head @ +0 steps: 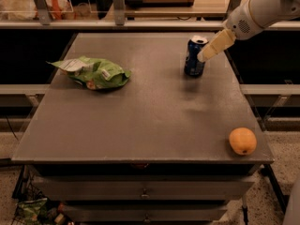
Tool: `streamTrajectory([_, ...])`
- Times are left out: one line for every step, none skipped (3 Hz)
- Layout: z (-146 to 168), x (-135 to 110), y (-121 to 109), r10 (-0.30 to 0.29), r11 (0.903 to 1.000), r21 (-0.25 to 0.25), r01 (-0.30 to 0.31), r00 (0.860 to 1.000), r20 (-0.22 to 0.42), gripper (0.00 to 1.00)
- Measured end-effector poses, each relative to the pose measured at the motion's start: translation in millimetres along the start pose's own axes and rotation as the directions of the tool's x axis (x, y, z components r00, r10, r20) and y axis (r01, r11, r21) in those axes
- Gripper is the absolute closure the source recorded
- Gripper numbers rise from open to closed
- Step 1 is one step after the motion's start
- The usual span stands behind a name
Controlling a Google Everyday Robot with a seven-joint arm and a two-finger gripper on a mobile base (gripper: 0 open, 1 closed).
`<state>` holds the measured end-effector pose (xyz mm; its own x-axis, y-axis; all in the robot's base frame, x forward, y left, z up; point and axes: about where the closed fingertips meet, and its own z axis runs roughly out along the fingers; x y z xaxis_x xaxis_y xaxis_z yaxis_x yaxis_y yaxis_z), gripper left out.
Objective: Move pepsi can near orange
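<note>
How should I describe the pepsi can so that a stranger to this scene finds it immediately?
On the dark grey table, look at the far right part. The pepsi can stands upright there, with the gripper at its upper right side. It alone is a dark blue cylinder with a silver top; the green bag lies left, the orange at the near right corner.
</note>
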<state>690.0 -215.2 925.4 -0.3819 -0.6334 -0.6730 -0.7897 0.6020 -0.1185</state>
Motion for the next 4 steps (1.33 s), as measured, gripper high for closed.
streamTrajectory([9,1,2,-0.003,1.0000,-0.009,0.003,1.000,-0.004,0.00])
streamTrajectory([21,-1,7,-0.008,0.9997,-0.024,0.007,1.000,-0.010,0.00])
streamTrajectory([28,-2,11,-0.013,0.9993,-0.035,0.012,1.000,-0.017,0.18])
streamTrajectory([29,-3,13,-0.021,0.9992,-0.035,0.021,1.000,-0.021,0.41])
